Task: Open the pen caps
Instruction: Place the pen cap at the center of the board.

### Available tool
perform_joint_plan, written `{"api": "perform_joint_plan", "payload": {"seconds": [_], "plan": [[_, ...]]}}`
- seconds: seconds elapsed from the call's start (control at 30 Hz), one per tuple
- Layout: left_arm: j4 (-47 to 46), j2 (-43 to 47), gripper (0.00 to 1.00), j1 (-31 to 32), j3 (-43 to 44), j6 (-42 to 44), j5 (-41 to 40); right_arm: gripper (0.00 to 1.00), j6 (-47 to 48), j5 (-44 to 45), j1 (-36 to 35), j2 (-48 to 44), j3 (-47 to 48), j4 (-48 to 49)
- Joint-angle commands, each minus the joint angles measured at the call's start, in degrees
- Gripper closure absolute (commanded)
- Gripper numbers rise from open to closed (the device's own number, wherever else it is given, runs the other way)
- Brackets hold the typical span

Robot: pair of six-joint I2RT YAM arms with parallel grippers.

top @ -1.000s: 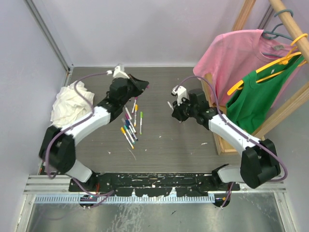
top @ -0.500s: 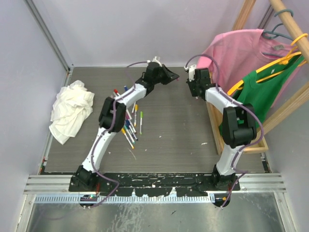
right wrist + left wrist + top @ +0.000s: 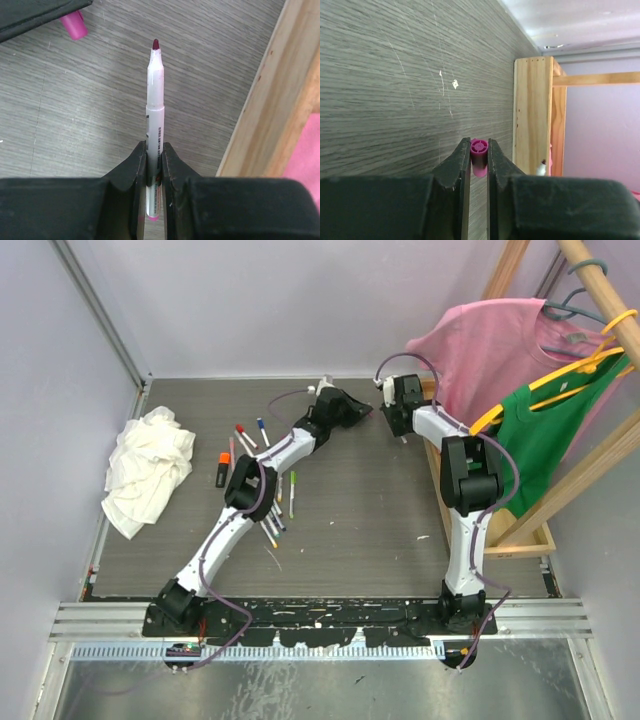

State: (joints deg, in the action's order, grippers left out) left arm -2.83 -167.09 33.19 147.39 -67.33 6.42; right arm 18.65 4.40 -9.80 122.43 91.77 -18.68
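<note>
The left tool [image 3: 478, 149] is clamped on a pink cap [image 3: 479, 146]; the right tool [image 3: 154, 150] is clamped on the uncapped pen [image 3: 155, 90].

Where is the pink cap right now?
Left wrist view: the pink cap sits between the jaws of the left gripper, near the wooden frame. In the right wrist view it shows top left, apart from the uncapped pen in the right gripper.
</note>
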Motion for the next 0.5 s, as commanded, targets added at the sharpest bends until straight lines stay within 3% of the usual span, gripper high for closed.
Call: {"api": "perform_joint_plan", "payload": {"seconds": [0.0,0.47], "plan": [[-3.3,-1.7,0.87,1.0,4.3,-2.3,-5.2,0.89,0.9,-1.9,0.7,1.4,4.9,-3.0],[1.4,-2.2,0.84,2.0,3.4,-4.6,-11.6,0.78,7.7,-9.1,4.3,4.3,7.3,-10.6]]}}
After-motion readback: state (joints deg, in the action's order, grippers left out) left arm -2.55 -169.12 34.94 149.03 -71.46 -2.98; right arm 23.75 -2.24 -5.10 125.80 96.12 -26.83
